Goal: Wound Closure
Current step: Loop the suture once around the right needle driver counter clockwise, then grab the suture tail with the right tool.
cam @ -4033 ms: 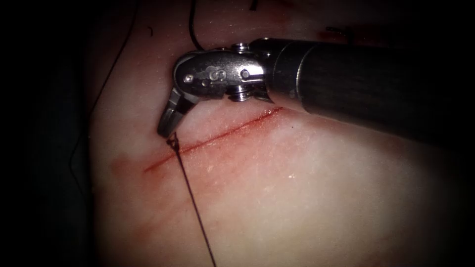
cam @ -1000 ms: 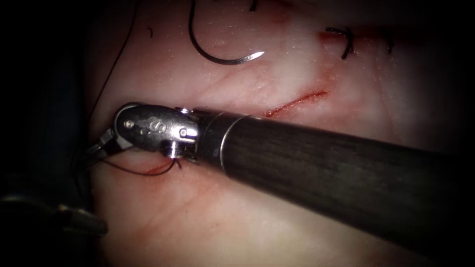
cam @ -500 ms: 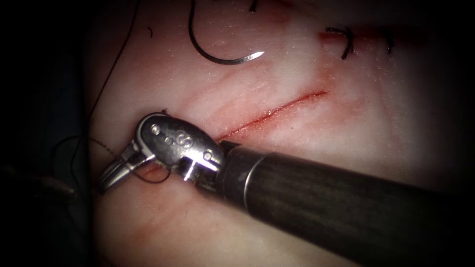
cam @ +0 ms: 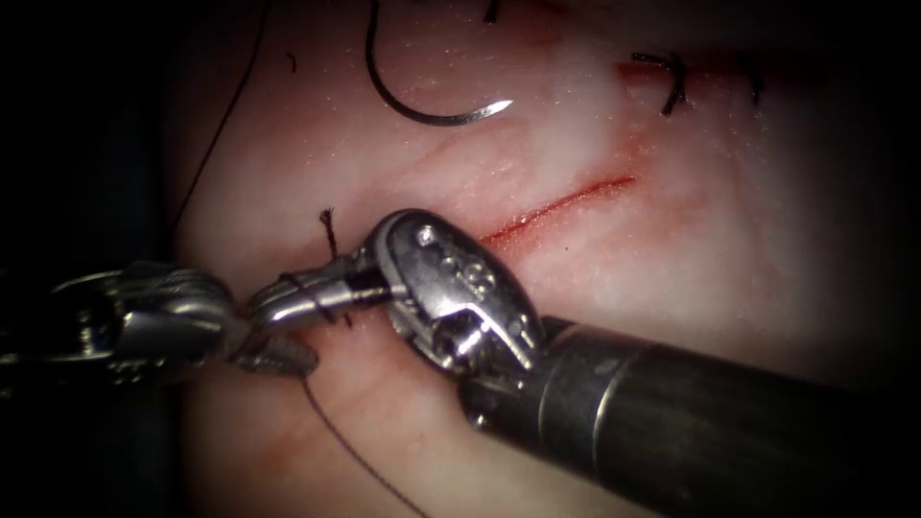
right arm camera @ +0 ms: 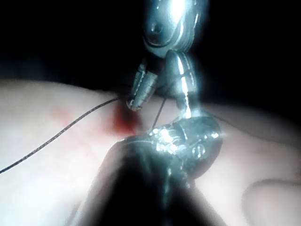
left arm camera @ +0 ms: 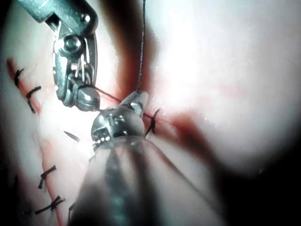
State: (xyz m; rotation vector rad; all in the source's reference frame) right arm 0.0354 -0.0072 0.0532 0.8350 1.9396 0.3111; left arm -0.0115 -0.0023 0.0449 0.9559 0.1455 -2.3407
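On the far left of my endoscope view I have the left tool (cam: 273,350), coming in low from the dark edge; its fingers (cam: 288,357) look pressed together on the thread (cam: 355,456), which runs from them down and to the right across the tissue (cam: 729,249). Just beside it, almost tip to tip, sits my right tool (cam: 288,299). Its fingers (cam: 307,293) point left, are pressed together, and have thread wrapped around them; a short frayed thread end (cam: 328,230) stands up just above them. Whether they pinch thread at the tips I cannot tell. Both tips meet at the left end of the cut (cam: 561,203), which runs up and to the right as a red line with red fluid (cam: 662,153) staining its edges. The needle (cam: 422,110) lies free on the tissue above the cut, held by neither tool and not in the tissue, its point toward the right. Further right, at the upper edge, dark earlier stitches (cam: 672,82) cross the wound.
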